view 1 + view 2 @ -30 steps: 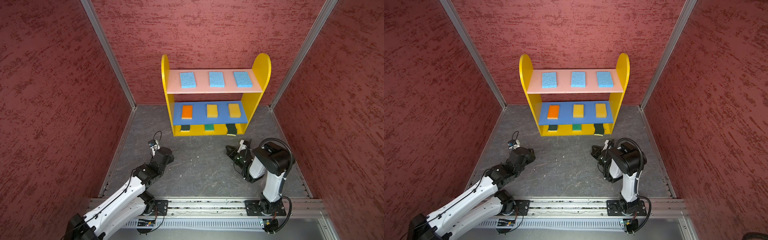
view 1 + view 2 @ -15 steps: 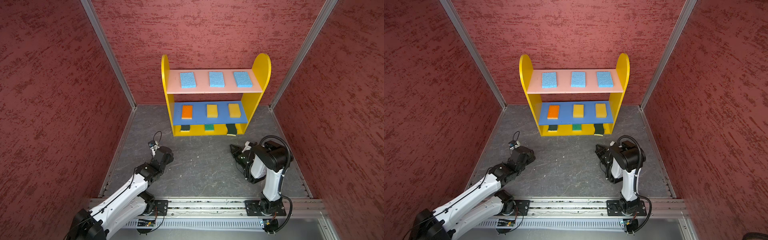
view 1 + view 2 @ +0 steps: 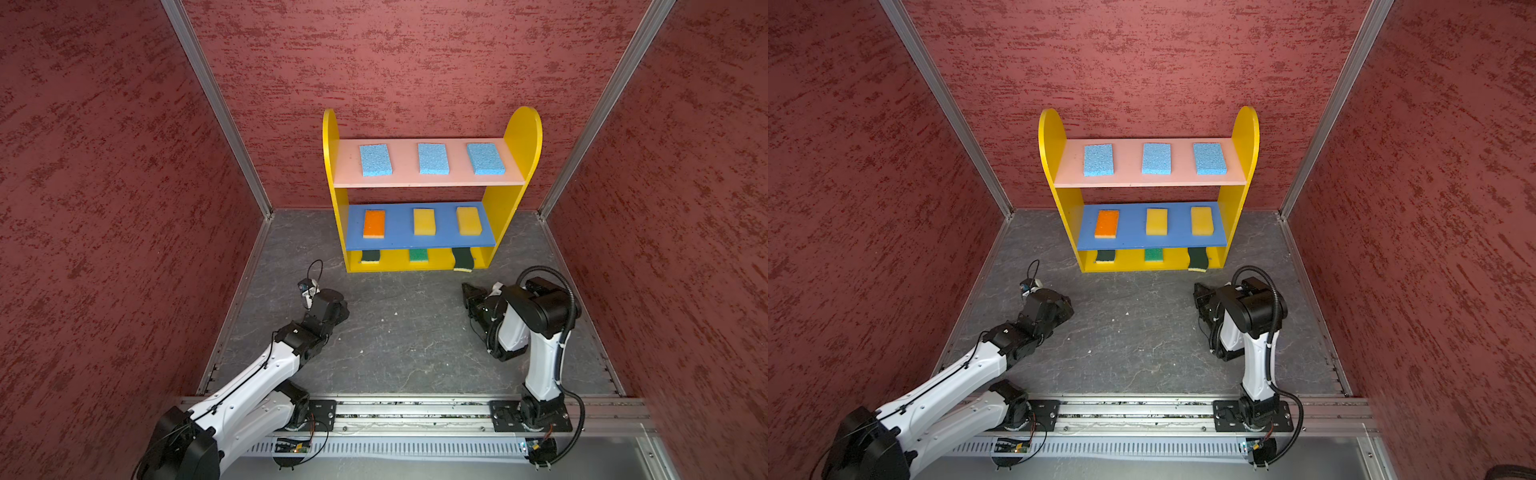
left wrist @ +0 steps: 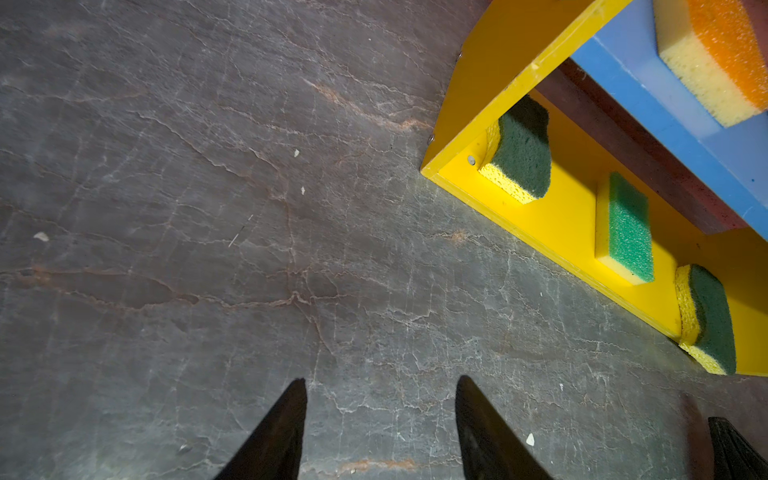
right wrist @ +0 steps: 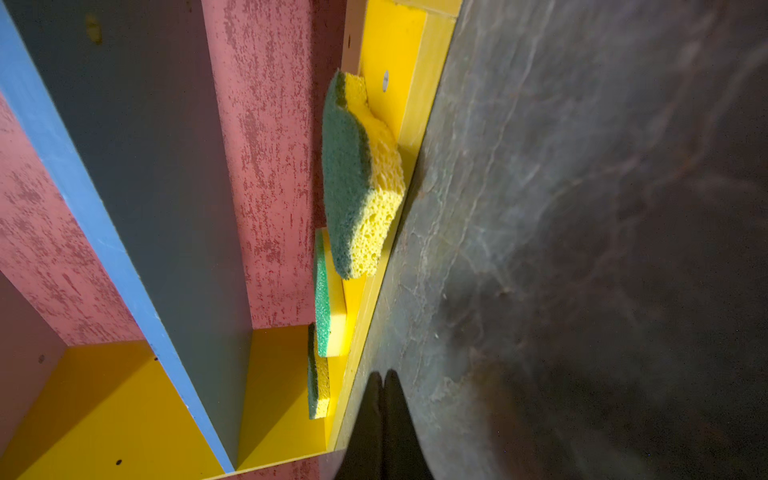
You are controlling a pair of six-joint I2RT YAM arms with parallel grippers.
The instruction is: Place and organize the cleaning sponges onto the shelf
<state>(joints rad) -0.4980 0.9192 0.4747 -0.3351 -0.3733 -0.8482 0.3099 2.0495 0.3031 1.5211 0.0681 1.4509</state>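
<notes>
Nine sponges, and we count every one of them on the shelf (image 3: 521, 137), which stands against the back wall in the upper middle of both top views. Along the pink board (image 3: 407, 179) at the top we have three light blue sponges (image 3: 375, 160) (image 3: 433, 158) (image 3: 485, 158) in a spaced row. Down on the blue board (image 3: 399, 235), the orange-topped sponge (image 3: 374, 223) sits at the left, with two yellow sponges (image 3: 424, 221) (image 3: 468, 220) to its right. On the yellow bottom level (image 3: 395, 265) we see a dark green sponge (image 3: 370, 256) at left and the bright green sponge (image 3: 418, 255) in the centre. A second dark green sponge (image 3: 463, 259) lies at right, its front end reaching over the front lip. The left gripper (image 4: 381, 380) hovers low over the grey floor (image 3: 407, 332), below and left of the shelf, fingers spread partway with nothing between them. The right gripper (image 5: 383, 374) is pinched tight and empty — pointing toward the shelf's lower right corner, near it.
</notes>
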